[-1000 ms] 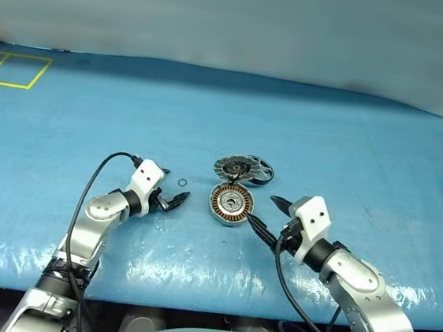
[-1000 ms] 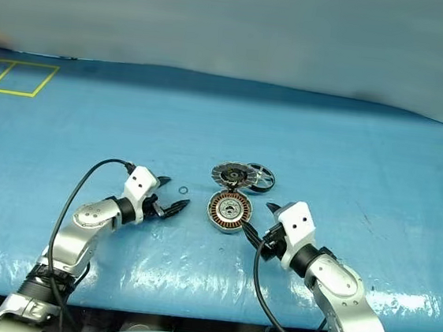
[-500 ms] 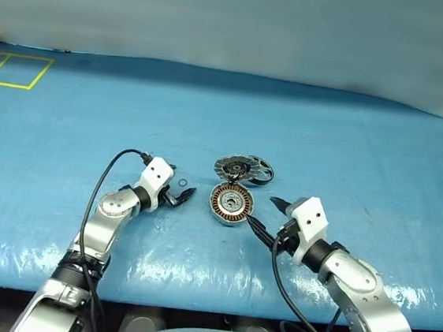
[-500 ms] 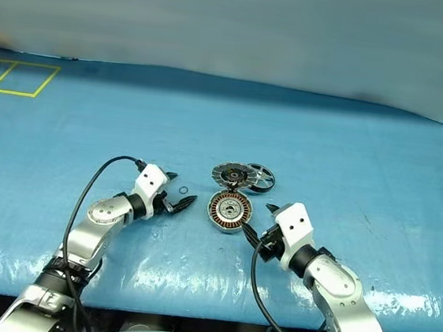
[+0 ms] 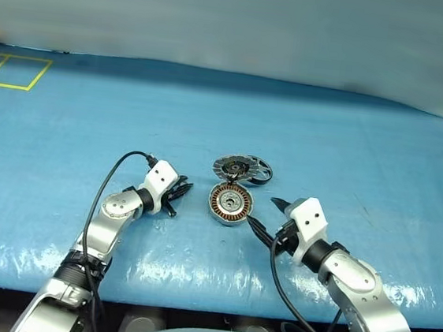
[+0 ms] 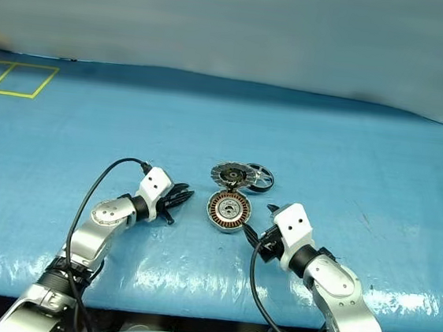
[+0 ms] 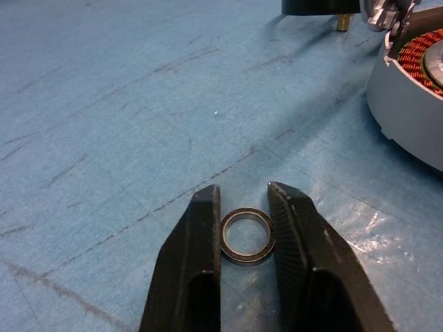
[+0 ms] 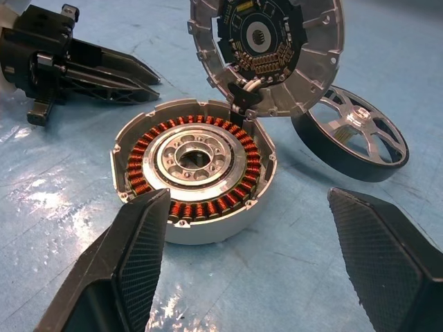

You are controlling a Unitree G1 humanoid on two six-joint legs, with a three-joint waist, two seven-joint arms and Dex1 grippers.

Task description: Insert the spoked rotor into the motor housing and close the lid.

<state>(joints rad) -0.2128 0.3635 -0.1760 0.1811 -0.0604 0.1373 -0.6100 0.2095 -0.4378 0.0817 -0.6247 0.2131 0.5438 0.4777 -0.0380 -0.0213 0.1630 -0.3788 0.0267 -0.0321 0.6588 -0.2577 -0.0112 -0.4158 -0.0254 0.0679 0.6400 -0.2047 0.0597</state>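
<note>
Left fingers [image 7: 208,228] around small ring [image 7: 248,236] (housing [image 8: 196,177] nearby)

A wide counter [image 5: 352,132] covered in glossy, crinkled blue plastic sheeting catches glare along its near edge. Yellow tape rectangles [image 5: 10,70] mark its far left corner. Behind rises a plain grey-blue wall [image 5: 236,25].

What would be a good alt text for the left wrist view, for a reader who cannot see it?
Two black fingers of the left gripper stand on either side of a small metal ring that lies flat on the blue table cover. Part of the motor housing, with copper windings inside, stands beyond them.
</note>
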